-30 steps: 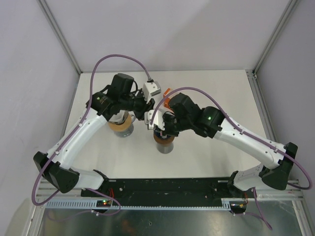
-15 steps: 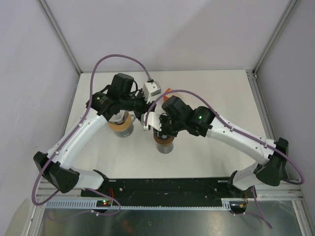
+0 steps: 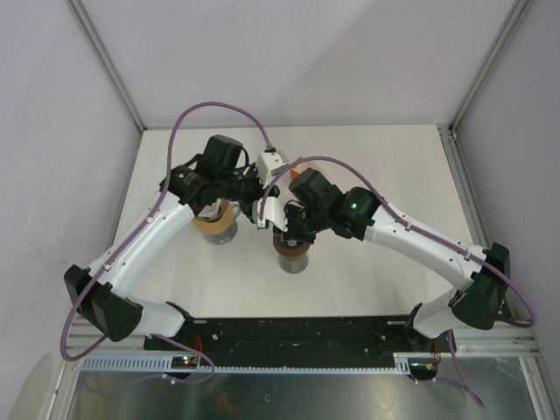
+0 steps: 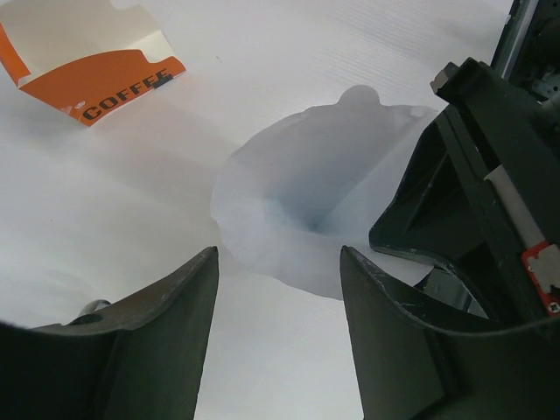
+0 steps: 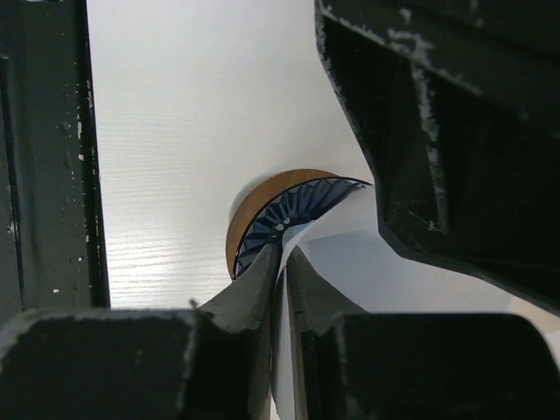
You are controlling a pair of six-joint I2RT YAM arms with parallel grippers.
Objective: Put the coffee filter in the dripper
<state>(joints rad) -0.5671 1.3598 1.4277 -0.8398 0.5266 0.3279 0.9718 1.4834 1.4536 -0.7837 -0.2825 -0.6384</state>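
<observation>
Filter (image 4: 306,210) hung over the dripper (image 5: 289,210) — jaws of the right gripper (image 5: 282,262) pinched tight on its edge; jaws of the left gripper (image 4: 278,267) gaped wide, empty.

Dripper (image 3: 291,255) is mostly hidden under right arm (image 3: 411,232) (top view); rim partly covered by coffee filter (image 5: 350,254) (R wrist view). Coffee box (image 4: 87,66) is cut off at top-L edge (L wrist view).
</observation>
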